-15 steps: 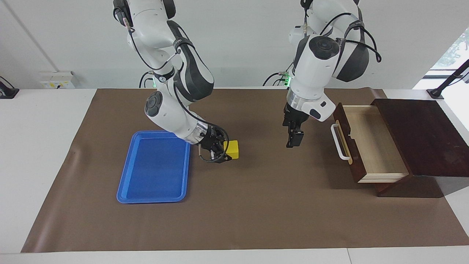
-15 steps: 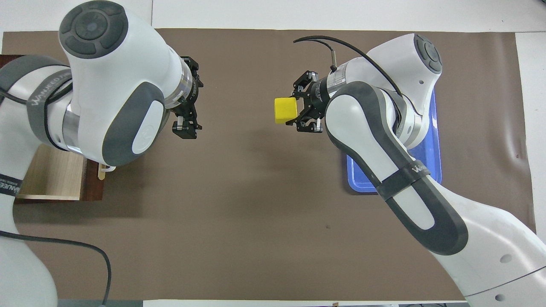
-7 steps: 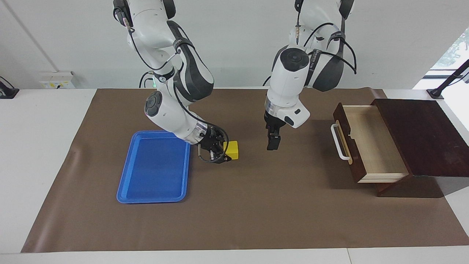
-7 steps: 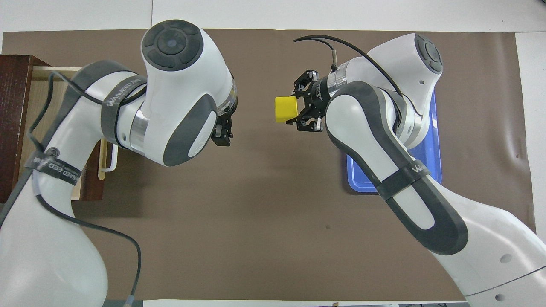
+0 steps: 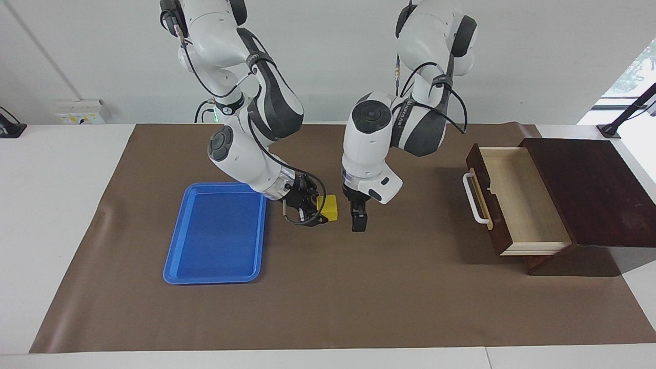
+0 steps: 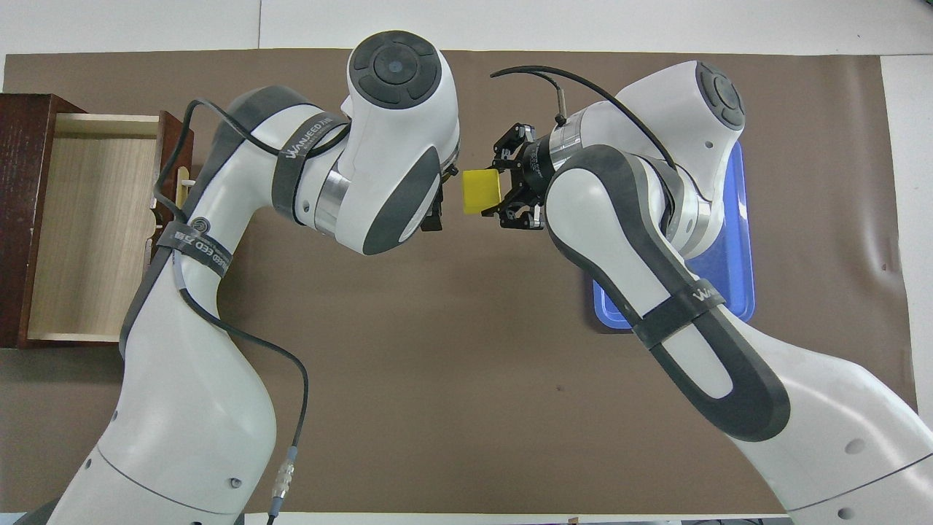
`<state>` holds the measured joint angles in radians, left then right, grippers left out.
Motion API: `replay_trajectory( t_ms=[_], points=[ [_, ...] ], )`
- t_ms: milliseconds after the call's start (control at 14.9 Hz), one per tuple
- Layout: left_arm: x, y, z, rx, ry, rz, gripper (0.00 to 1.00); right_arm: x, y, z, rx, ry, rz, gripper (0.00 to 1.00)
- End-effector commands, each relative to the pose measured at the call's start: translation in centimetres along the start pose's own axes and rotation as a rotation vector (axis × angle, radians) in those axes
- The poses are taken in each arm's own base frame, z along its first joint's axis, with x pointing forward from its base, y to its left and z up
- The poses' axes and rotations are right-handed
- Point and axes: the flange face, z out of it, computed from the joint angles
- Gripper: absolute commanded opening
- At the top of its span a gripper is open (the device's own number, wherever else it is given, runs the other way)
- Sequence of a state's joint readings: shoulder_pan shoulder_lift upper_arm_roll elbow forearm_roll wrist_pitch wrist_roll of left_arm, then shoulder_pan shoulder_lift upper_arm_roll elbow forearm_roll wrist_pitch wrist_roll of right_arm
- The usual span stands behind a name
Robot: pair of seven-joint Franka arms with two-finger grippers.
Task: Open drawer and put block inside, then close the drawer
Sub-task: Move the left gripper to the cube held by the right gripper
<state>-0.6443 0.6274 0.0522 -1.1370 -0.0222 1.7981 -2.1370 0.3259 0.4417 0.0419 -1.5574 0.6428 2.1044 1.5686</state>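
Your right gripper (image 5: 322, 208) is clamped on the block (image 5: 328, 207), holding it up above the mat (image 5: 359, 287) just beside the tray (image 5: 215, 233). Your left gripper (image 5: 358, 221) hangs right next to the block, apart from it, on its drawer-ward side, fingers spread and holding nothing. The drawer (image 5: 512, 197) stands pulled out of the cabinet (image 5: 594, 189) at the left arm's end, well apart from the block.

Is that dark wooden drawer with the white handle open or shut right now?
Open. The dark brown wooden drawer is pulled out from its cabinet, and its pale wood interior shows, with nothing in it.
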Motion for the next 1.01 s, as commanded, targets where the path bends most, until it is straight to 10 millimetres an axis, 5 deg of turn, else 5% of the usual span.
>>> replay_trajectory(
  t_ms=[0,470,941],
  points=[
    [-0.9,0.0,-0.2,0.003,0.015,-0.020,1.00,-0.3,-0.5,0.0,0.022,0.013,0.016,0.00],
    [-3.6,-1.8,-0.5,0.001,0.002,-0.009,1.00,-0.2,-0.5,0.0,0.031,0.015,0.017,0.00],
    [-4.2,-2.1,-0.7,-0.009,-0.006,-0.016,1.00,-0.1,-0.5,0.0,0.031,0.022,0.012,0.00]
  ],
)
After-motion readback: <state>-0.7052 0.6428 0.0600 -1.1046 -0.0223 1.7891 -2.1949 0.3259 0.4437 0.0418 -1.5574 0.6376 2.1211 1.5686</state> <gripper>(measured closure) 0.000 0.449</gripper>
